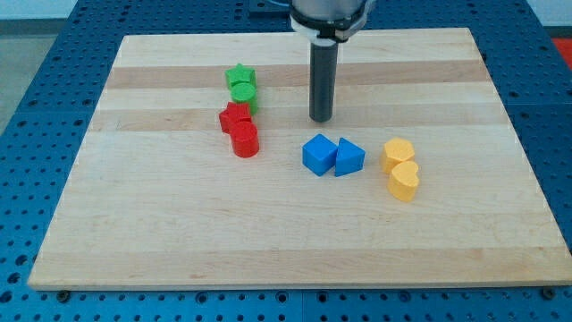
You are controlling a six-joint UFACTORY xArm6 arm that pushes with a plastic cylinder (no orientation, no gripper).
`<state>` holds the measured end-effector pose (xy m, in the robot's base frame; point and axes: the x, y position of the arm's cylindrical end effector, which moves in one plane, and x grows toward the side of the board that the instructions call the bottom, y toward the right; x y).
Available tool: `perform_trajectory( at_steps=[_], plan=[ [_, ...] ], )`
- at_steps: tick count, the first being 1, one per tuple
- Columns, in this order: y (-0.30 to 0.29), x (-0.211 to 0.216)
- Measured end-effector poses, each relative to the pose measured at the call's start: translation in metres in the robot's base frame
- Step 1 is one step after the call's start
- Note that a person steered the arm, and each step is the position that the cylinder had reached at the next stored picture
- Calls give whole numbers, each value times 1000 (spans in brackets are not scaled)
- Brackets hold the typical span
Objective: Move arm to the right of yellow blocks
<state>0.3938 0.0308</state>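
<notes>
Two yellow blocks sit right of the board's middle: a yellow hexagon (pixel 399 151) and, just below and touching it, a yellow rounded block (pixel 404 182). My tip (pixel 321 119) is the lower end of the dark rod that comes down from the view's top. It stands up and to the left of the yellow blocks, well apart from them, and just above the blue cube (pixel 319 155) and the blue triangular block (pixel 349 158), which touch each other.
A green star (pixel 240 77) and a green round block (pixel 243 94) sit at upper left, with a red star (pixel 235 117) and a red cylinder (pixel 245 140) just below. The wooden board (pixel 179 241) lies on a blue perforated table.
</notes>
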Motion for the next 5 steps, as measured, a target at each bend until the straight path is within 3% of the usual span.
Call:
perform_trajectory(
  at_steps=[1, 2, 3, 4, 5],
  plan=[
    [20, -2],
    [62, -33],
    [142, -22],
    [202, 22],
    [203, 122]
  ],
)
